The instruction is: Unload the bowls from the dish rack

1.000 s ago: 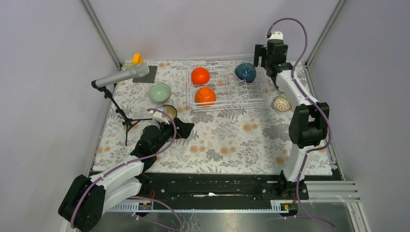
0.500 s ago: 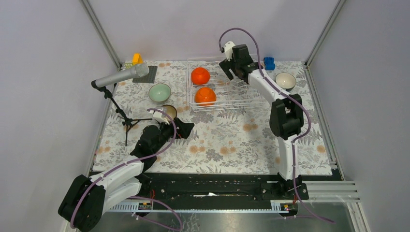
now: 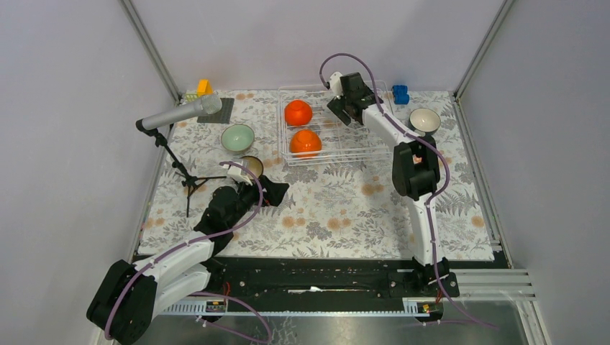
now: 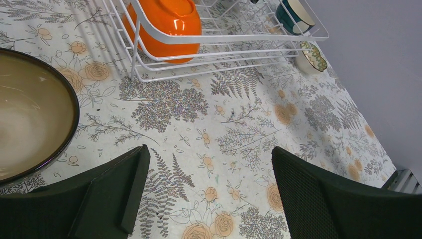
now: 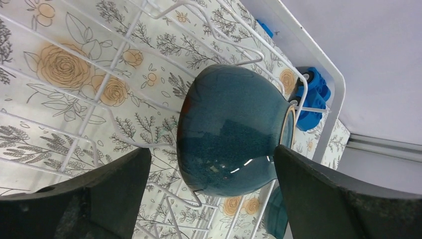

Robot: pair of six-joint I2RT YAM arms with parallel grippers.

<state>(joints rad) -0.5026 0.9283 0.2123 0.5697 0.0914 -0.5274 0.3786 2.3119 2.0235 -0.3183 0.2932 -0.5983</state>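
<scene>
The dish rack (image 3: pixel 367 140) stands at the back of the table with two orange bowls (image 3: pixel 298 112) (image 3: pixel 306 142) in its left part. My right gripper (image 3: pixel 344 108) hovers over the rack's middle, open. In the right wrist view a teal bowl (image 5: pixel 229 134) lies on its side on the rack's wires (image 5: pixel 307 44), between the spread fingers of the right gripper (image 5: pixel 209 184) and apart from the left one. My left gripper (image 4: pixel 209 189) is open and empty above the tablecloth, beside a dark-rimmed brown bowl (image 4: pixel 30 114) (image 3: pixel 250 165). A mint green bowl (image 3: pixel 237 136) and a cream bowl (image 3: pixel 425 119) sit outside the rack.
A blue toy block (image 3: pixel 400 93) lies to the right of the rack's back right corner. A microphone on a stand (image 3: pixel 180 113) leans over the left side. A small patterned bowl (image 4: pixel 312 57) shows past the rack in the left wrist view. A yellow block (image 3: pixel 204 87) sits back left.
My right arm has swung from the back right corner leftward over the rack's middle. The left arm has not moved.
</scene>
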